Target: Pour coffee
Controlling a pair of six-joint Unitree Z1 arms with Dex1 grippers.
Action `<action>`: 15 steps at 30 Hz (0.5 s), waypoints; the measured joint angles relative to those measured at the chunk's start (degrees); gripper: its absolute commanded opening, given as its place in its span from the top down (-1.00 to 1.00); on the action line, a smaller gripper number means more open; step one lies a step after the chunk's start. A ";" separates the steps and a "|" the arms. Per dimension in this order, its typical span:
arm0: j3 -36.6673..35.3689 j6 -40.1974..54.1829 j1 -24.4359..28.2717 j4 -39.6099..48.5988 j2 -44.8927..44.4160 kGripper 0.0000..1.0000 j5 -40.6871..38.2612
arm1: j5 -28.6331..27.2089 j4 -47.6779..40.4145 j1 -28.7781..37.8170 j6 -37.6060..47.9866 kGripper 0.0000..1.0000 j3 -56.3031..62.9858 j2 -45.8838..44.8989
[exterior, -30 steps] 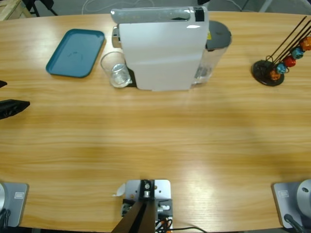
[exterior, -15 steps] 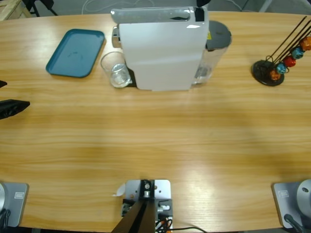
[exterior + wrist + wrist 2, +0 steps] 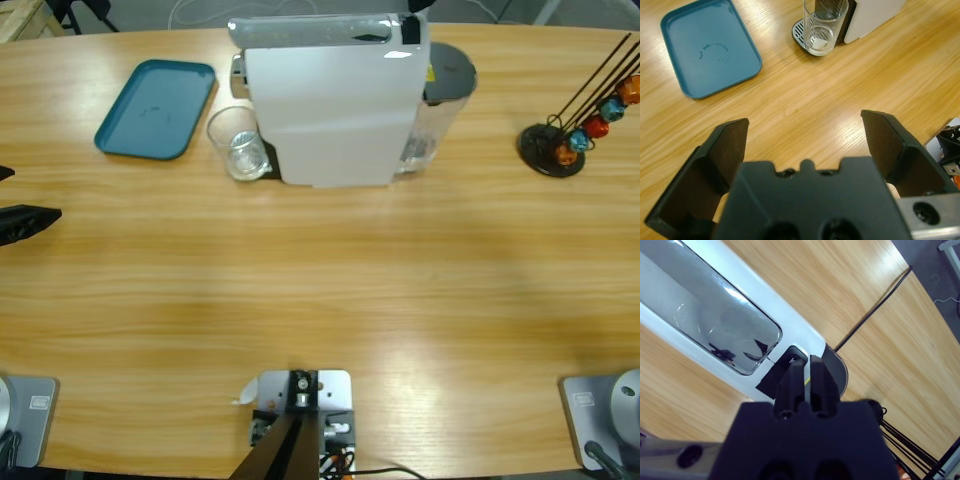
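Observation:
A white coffee machine [image 3: 330, 100] stands at the back middle of the table. A clear glass tumbler [image 3: 238, 150] sits on its drip grille [image 3: 801, 34] at the left end; the glass [image 3: 823, 27] looks clear and coffee is out of view. My left gripper [image 3: 22, 222] hovers at the table's left edge, jaws open and empty, pointing toward the glass. My right gripper [image 3: 804, 366] is shut, its tips over the black button panel [image 3: 790, 360] on the machine's top [image 3: 715, 325]; contact cannot be told. In the high view it shows only as a black tip [image 3: 414, 6].
A teal tray [image 3: 157, 108] lies left of the glass, also seen in the left wrist view [image 3: 710, 47]. A black wire capsule stand [image 3: 560, 140] with coloured capsules stands at the back right. Bare wooden tabletop [image 3: 330, 290] spreads across the front.

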 measured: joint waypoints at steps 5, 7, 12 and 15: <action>0.00 0.00 0.00 0.00 0.00 -0.95 0.00 | 0.00 0.00 0.00 0.00 1.00 0.00 0.32; 0.00 0.00 0.00 0.00 0.00 -0.95 0.00 | 0.00 0.00 0.01 0.00 1.00 0.00 0.37; 0.00 0.00 0.00 0.00 0.00 -0.95 0.00 | 0.00 0.00 0.12 0.00 1.00 0.00 0.37; 0.00 0.00 0.00 0.00 0.00 -0.95 0.00 | 0.00 0.00 0.23 0.00 1.00 0.00 0.37</action>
